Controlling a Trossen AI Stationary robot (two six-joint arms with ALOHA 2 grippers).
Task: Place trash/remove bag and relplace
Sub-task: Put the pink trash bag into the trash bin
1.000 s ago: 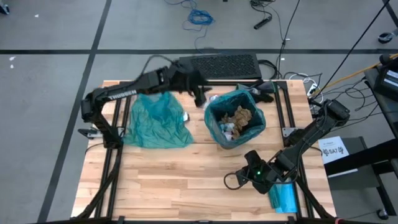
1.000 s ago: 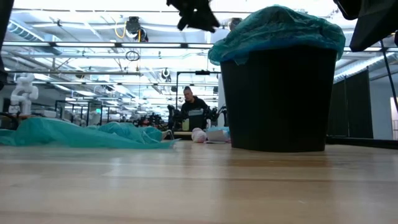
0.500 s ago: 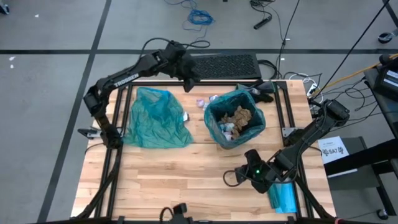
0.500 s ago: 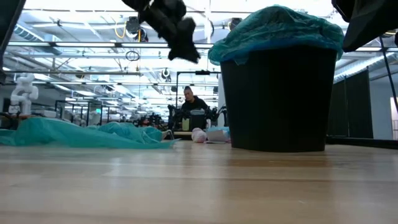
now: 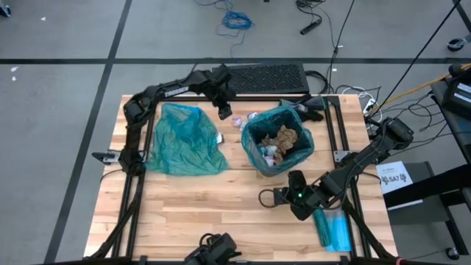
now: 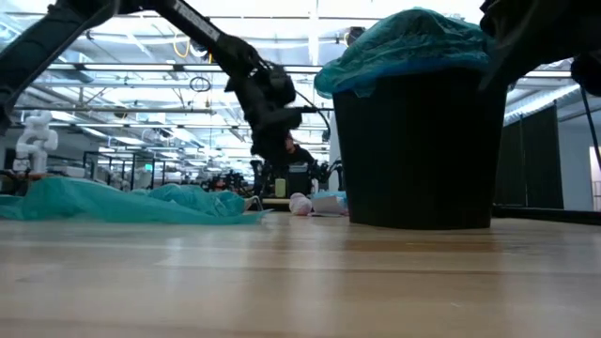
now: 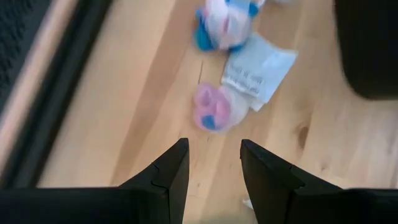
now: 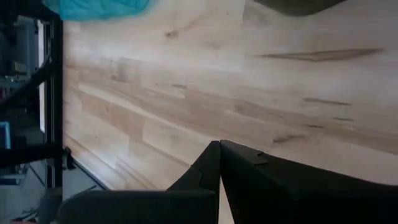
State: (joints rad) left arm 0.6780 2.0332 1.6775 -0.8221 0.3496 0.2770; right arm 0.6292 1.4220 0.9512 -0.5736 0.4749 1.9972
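Observation:
A black bin [image 5: 259,163] with a teal bag liner [image 6: 413,42] stands right of the table's middle, holding brown and white paper trash [image 5: 283,140]. Just left of its far side, small wads lie on the wood: a pink-and-blue wad [image 7: 214,113], a white slip [image 7: 258,68] and a white-and-blue wad [image 7: 227,18]. My left gripper [image 5: 224,112] hangs open above the pink wad, pointing steeply down, with the fingers [image 7: 177,165] short of it. A loose teal bag [image 5: 184,140] lies flat at the left. My right gripper [image 5: 280,193] is shut over bare wood, in front of the bin.
A black mat [image 5: 265,77] lies at the far edge and a black cloth [image 5: 313,109] beyond the bin. A blue packet [image 5: 335,230] sits at the near right corner. Dark frame rails run along the table's left and right sides. Bare wood spans the near half.
My left gripper has come down from high beside the bin's far-left rim to just above the wads on the table, tipping more steeply downward and staying open. My right gripper has shifted a little toward the table's left and rolled slightly.

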